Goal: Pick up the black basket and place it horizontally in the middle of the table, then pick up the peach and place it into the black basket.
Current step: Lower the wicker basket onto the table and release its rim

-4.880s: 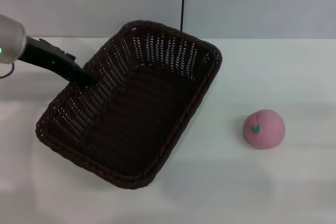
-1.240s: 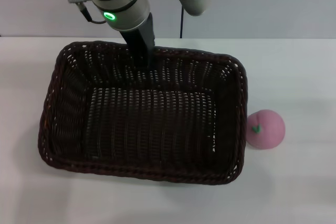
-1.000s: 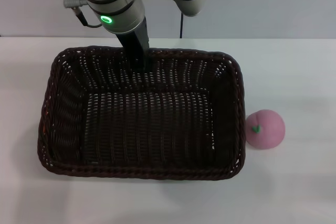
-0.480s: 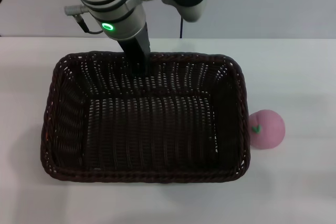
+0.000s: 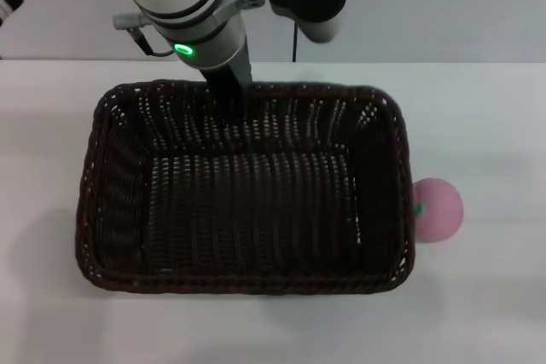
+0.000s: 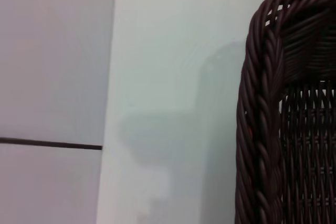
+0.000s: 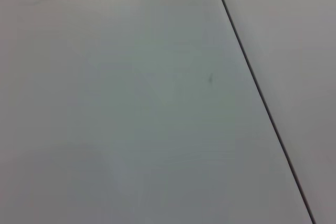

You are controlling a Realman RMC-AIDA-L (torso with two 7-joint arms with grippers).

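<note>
black basket: large, rectangular, dark woven wicker; braided rim, openwork slanted sides; lying long side across, roughly mid-table, open side up, nothing inside. corner and braided rim also seen close up in left wrist view.

peach: small pink ball, green leaf mark facing the basket; resting on the table just beside the basket's right end wall, touching or nearly so, partly hidden behind the rim; outside the basket.

table: plain white top, carrying basket and peach; bare surface also in left wrist view.

left gripper: reaching down from above at the middle of the basket's far long wall, dark fingers at the rim, apparently clamped on that wall; finger gap itself hidden by the weave, so grip cannot be told for certain. green ring light lit on the wrist above.

right gripper: out of sight in all views; own camera looking at bare wall only.
</note>
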